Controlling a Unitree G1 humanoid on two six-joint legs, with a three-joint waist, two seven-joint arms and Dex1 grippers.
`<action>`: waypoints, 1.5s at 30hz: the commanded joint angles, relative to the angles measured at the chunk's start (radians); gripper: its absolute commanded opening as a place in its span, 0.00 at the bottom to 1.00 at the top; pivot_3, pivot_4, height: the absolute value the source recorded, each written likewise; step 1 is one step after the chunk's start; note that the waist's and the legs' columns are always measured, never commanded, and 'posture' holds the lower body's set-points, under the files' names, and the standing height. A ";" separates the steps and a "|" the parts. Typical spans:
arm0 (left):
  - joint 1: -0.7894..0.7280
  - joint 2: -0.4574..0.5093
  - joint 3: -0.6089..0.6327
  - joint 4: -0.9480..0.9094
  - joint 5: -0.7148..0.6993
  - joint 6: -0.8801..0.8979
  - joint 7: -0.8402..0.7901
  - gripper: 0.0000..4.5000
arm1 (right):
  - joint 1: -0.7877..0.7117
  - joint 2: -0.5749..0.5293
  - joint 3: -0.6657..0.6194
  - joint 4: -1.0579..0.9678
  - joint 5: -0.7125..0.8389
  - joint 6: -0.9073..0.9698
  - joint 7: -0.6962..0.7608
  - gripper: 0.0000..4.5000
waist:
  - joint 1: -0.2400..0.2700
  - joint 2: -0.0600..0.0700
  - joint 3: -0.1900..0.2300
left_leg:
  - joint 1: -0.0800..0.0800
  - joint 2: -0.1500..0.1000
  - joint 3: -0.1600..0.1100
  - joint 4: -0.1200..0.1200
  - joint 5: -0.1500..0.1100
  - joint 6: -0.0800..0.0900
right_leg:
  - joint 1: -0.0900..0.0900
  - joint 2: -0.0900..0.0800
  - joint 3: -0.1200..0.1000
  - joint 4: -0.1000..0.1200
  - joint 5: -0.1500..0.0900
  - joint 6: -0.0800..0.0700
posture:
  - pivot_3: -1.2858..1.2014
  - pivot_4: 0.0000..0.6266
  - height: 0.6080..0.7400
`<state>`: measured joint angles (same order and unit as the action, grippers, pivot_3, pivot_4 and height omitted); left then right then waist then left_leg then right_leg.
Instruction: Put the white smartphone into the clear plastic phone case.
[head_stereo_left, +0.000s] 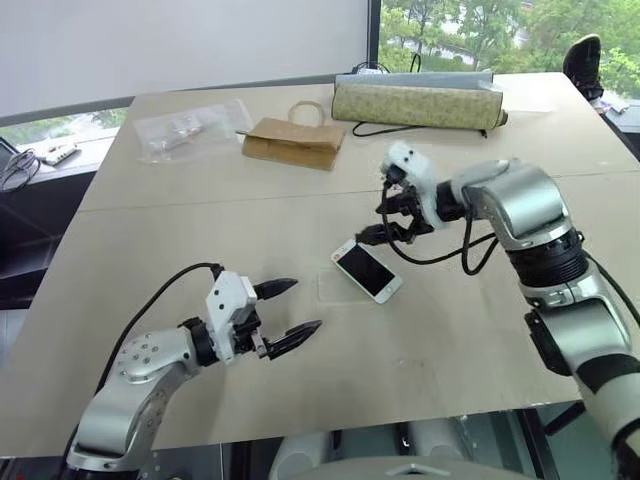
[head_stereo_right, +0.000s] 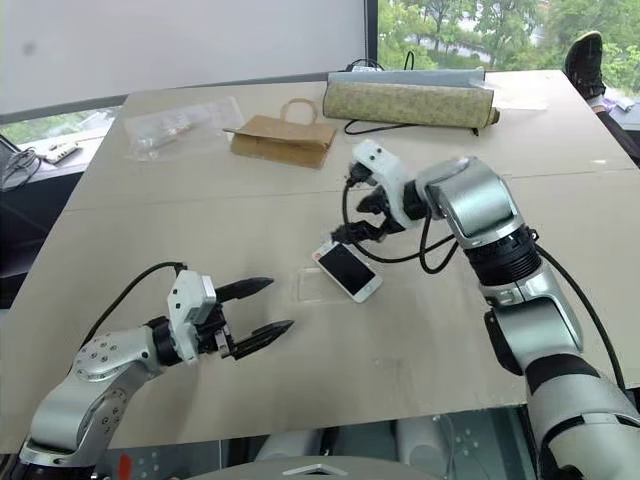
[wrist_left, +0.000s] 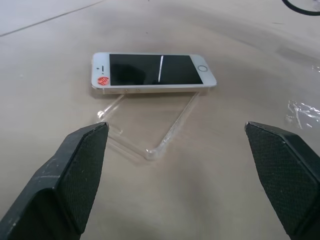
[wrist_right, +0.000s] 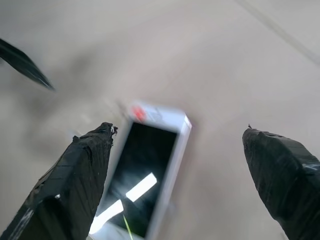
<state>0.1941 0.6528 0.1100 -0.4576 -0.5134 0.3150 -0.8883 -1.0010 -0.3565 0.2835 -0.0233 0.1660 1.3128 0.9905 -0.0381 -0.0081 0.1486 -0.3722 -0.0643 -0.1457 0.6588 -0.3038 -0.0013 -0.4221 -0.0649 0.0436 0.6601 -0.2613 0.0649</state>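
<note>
The white smartphone (head_stereo_left: 367, 271) lies screen up near the middle of the table, with a red sticker at one end. One long side of it rests on the clear plastic phone case (wrist_left: 150, 125), a thin glossy shell that lies flat on the side toward my left gripper. My left gripper (head_stereo_left: 303, 306) is open low over the table, pointing at the case and phone from a short distance. Just above the phone's far end my right gripper (head_stereo_left: 380, 228) hangs open, angled downward, holding nothing. In the right wrist view the phone (wrist_right: 145, 175) sits between the spread fingers (wrist_right: 75, 185).
At the back of the table (head_stereo_left: 200, 380) lie a crinkly clear bag (head_stereo_left: 190, 128) of small items, a brown paper bag (head_stereo_left: 295, 142) and a long patterned roll (head_stereo_left: 415, 105) with a black cable. The table's near edge runs beneath my arms.
</note>
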 joint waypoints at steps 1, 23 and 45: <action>-0.002 0.000 0.027 -0.038 -0.009 0.000 0.022 1.00 | 0.064 0.061 -0.038 -0.144 0.036 0.142 -0.116 0.98 | 0.003 0.000 0.000 | 0.000 0.000 0.000 0.000 0.000 0.000 | 0.000 0.000 0.000 0.000 0.000 0.000 | 0.52 0.24 1.00; -0.005 0.017 0.020 -0.045 -0.012 0.009 0.024 1.00 | 0.205 0.097 0.094 -0.378 0.120 0.248 -0.465 0.98 | -0.005 0.000 -0.001 | -0.009 -0.001 0.001 0.004 0.000 0.000 | -0.008 -0.001 -0.001 0.003 0.000 0.000 | 0.52 0.24 1.00; 0.039 0.014 0.023 -0.060 -0.005 -0.009 0.018 1.00 | 0.212 0.066 0.133 -0.346 0.152 0.226 -0.570 0.98 | -0.005 0.000 -0.001 | -0.009 -0.001 0.001 0.004 0.000 0.000 | -0.008 -0.001 -0.001 0.003 0.000 0.000 | 0.52 0.24 1.00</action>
<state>0.2286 0.6647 0.1131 -0.4732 -0.5130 0.3229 -0.8685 -0.7860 -0.2977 0.4345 -0.3529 0.3051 1.5434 0.4248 -0.0431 -0.0080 0.1476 -0.3807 -0.0652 -0.1446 0.6632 -0.3034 -0.0017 -0.4303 -0.0660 0.0429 0.6630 -0.2612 0.0649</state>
